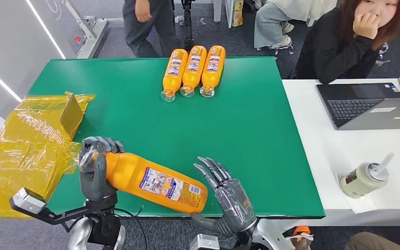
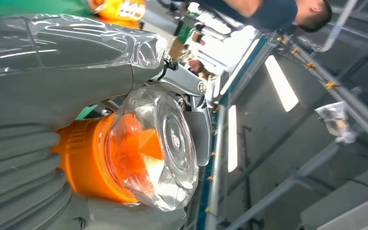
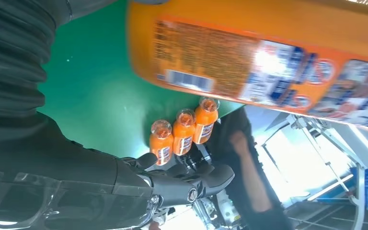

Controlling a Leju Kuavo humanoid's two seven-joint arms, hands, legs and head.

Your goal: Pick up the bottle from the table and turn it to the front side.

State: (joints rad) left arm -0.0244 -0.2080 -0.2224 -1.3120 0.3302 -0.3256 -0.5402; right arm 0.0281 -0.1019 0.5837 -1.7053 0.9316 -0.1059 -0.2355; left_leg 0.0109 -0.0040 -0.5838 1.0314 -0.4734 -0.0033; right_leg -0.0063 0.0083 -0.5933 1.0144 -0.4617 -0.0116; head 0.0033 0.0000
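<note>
Bottle (image 1: 153,182) gripped at its cap end by left hand (image 1: 95,169), being carried above the table; right hand (image 1: 229,195) spread open beside, holding nothing.

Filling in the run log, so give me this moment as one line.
left hand: grips bottle at cap end | right hand: open beside bottle base | bottle: label up, above table | three bottles: lying at far edge

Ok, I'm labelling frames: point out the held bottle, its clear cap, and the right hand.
held bottle (image 1: 161,185), head view, on its label.
clear cap (image 2: 165,148), left wrist view, on its domed top.
right hand (image 1: 232,200), head view, on the palm.
</note>
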